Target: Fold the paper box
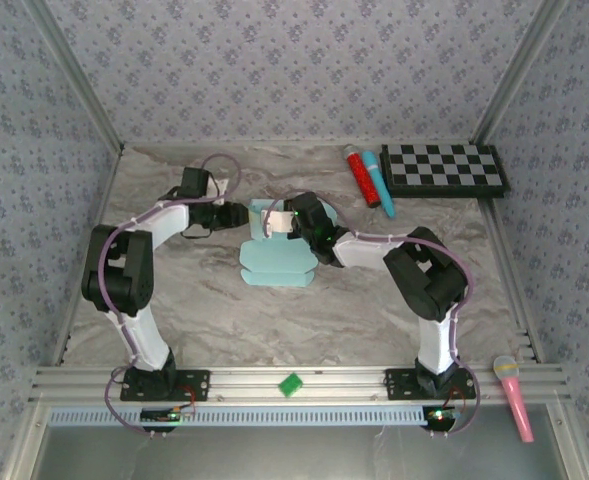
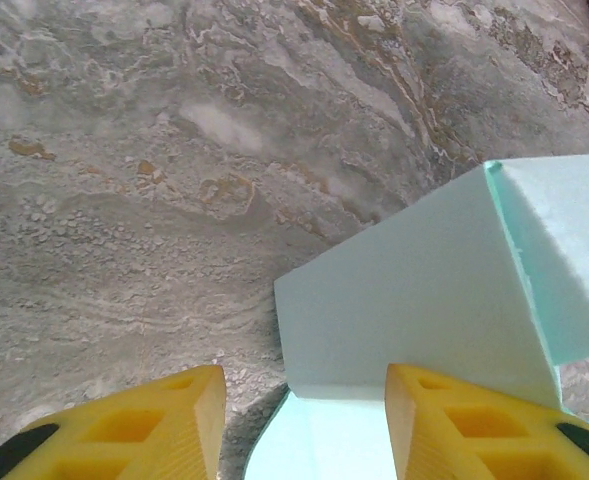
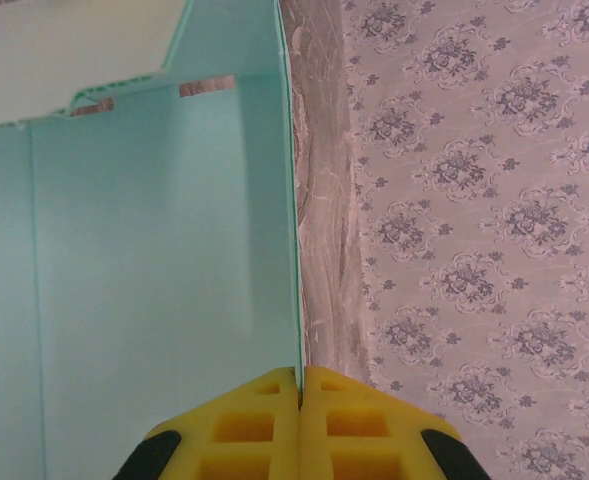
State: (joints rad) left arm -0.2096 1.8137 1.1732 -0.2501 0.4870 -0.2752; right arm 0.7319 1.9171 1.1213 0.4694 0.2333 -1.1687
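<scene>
Left of the paper box [image 1: 277, 262], the left hand [image 2: 304, 385] gapes empty; the right hand [image 3: 301, 376] pinches its upright wall.

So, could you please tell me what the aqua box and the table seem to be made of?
The box: probably thin matte card, given its sharp creases and wafer-thin edge. The table: marble-look top with grey-brown veins, perhaps only a printed covering.

2 arms [image 1: 124, 265] bent inward — left jaws apart, right jaws clamped.
</scene>
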